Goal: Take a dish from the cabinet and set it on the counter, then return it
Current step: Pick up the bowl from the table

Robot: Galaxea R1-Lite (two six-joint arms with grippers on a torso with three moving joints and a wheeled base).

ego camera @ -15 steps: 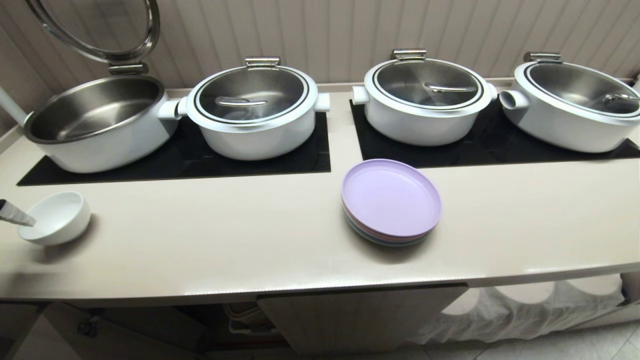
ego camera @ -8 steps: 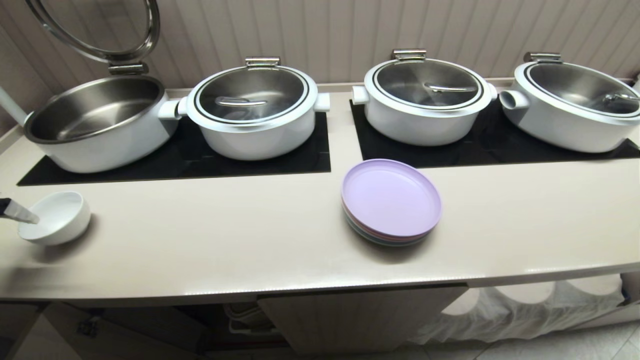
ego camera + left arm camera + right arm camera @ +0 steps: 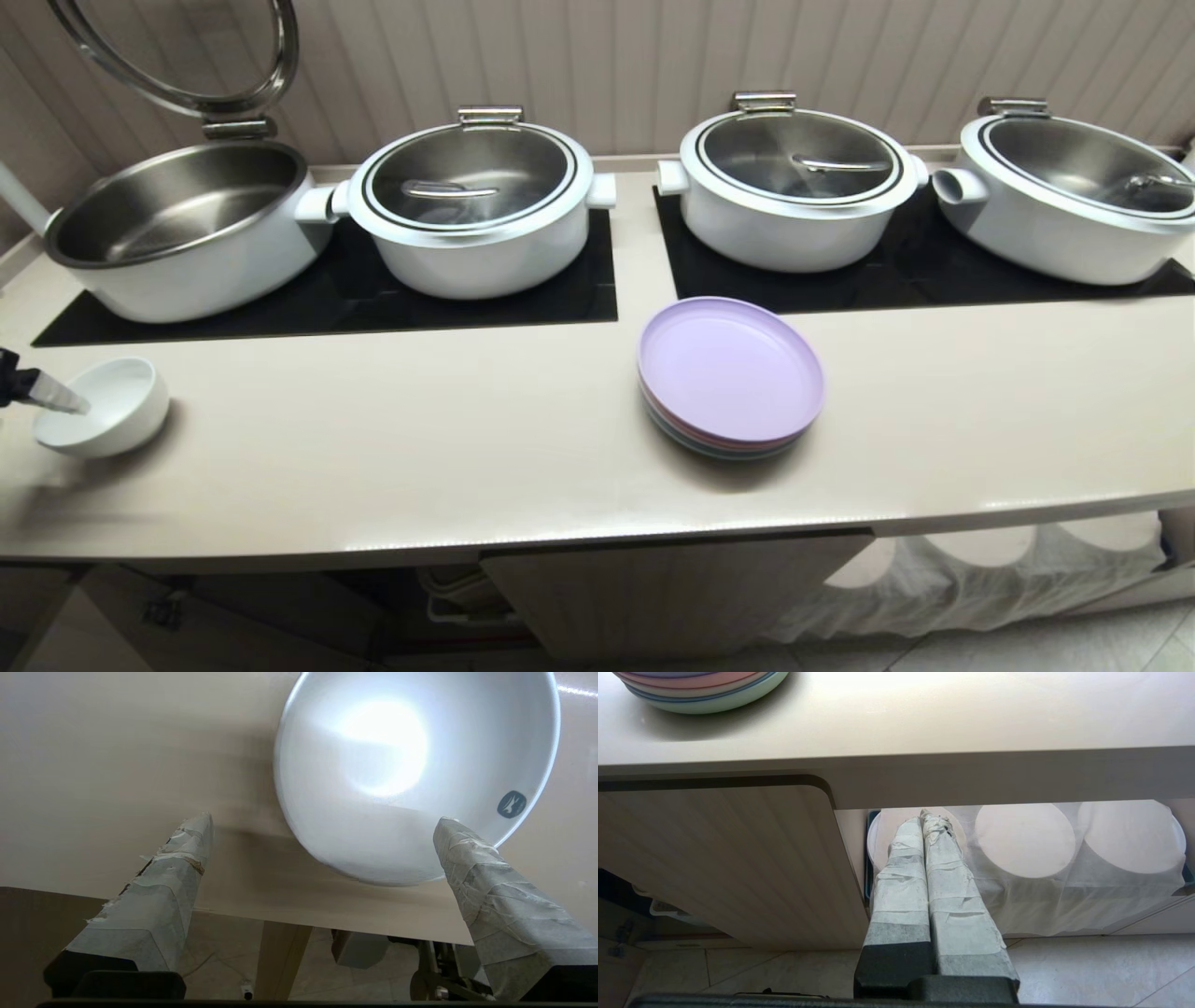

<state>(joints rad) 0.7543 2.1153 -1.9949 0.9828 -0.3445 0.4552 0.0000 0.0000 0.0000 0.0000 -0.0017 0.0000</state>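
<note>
The dish [image 3: 103, 406], a small plain white bowl, stands upright on the beige counter [image 3: 467, 448] near its left end. My left gripper [image 3: 323, 819] is open wide at the bowl's near rim. One taped finger [image 3: 51, 395] reaches over the rim, and the other finger [image 3: 187, 858] hangs above bare counter [image 3: 117, 765] beside the dish [image 3: 411, 765]. Nothing is clamped. Below the counter's front edge is the cabinet, its ribbed door [image 3: 672, 588] seen from above. My right gripper [image 3: 924, 814] is parked shut and empty beside that door [image 3: 724, 858].
Four white pots with steel insets [image 3: 471, 210] stand on black panels [image 3: 560, 299] at the back; the leftmost pot's lid [image 3: 177, 56] is raised. A stack of differently coloured plates [image 3: 730, 373] sits mid-counter. Cloth-covered white plate stacks [image 3: 1024, 840] fill the shelf right of the door.
The left gripper's finger has slid a little further to the right over the dish's rim. The dish and everything else have stayed put.
</note>
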